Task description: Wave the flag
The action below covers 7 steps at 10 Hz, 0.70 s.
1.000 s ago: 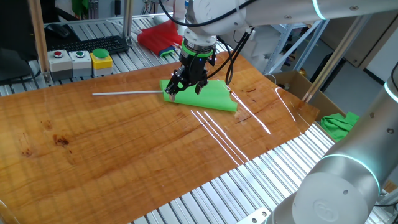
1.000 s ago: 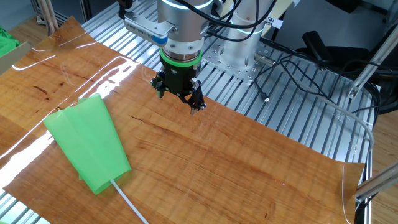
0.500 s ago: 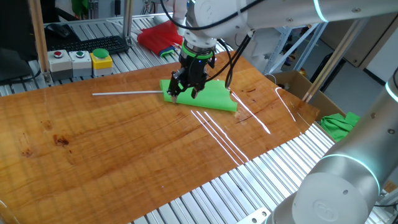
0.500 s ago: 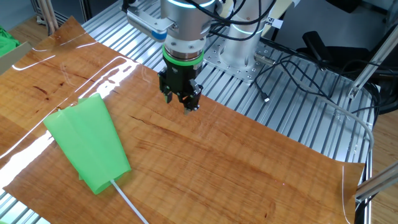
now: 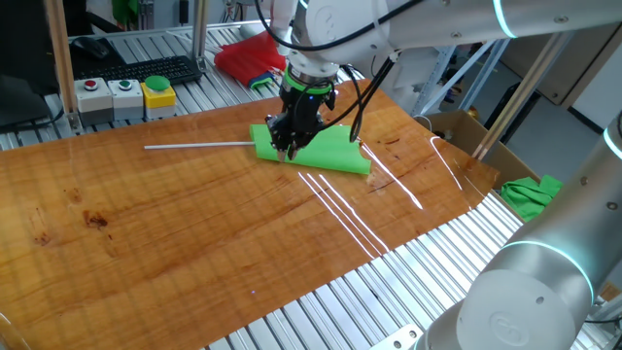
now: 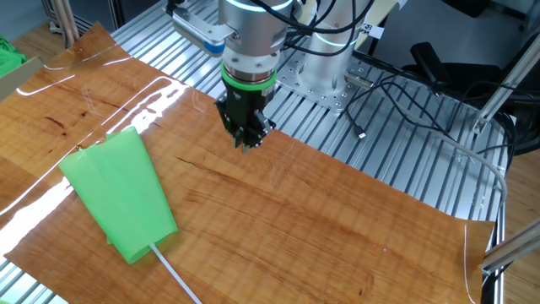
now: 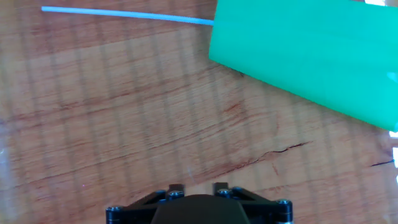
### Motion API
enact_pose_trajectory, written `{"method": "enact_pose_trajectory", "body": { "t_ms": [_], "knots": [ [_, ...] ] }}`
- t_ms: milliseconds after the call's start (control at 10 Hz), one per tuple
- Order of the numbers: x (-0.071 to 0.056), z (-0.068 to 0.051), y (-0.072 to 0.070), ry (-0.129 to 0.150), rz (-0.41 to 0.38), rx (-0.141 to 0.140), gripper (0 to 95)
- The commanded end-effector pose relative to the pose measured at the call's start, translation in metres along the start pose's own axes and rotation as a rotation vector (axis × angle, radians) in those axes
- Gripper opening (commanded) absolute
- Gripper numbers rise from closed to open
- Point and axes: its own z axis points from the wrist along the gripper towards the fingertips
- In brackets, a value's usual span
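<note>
In one fixed view the hand [image 5: 288,149] hangs in front of the flag [image 5: 326,149], hiding part of the green cloth, while the pale stick runs out from the cloth along the table [image 5: 175,224], so the real gap is hard to judge. The other fixed view shows the hand [image 6: 246,143] clenched on nothing above bare wood, the flag [image 6: 122,192] flat and well apart, its stick cut off at the frame's bottom edge. In the hand view the flag [image 7: 305,56] lies ahead of the hand, stick pointing away from the cloth crosswise; the fingertips are at the bottom edge.

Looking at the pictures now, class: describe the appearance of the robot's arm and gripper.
The arm is glossy white and silver-grey, with a green ring above the wrist. The gripper is black. Black cables loop beside it.
</note>
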Motion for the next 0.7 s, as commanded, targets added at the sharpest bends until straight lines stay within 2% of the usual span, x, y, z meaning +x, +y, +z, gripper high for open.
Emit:
{"method": "enact_pose_trajectory", "body": {
  "t_ms": [100, 300, 500, 700],
  "knots": [
    [-0.002, 0.01, 0.004, 0.018, 0.127, 0.006, 0.0],
    [-0.007, 0.028, 0.01, 0.038, 0.221, 0.017, 0.0],
    [-0.013, 0.047, 0.016, 0.031, 0.361, 0.014, 0.0],
    [-0.025, 0.068, 0.021, 0.032, 0.496, 0.015, 0.0]
  ]
}}
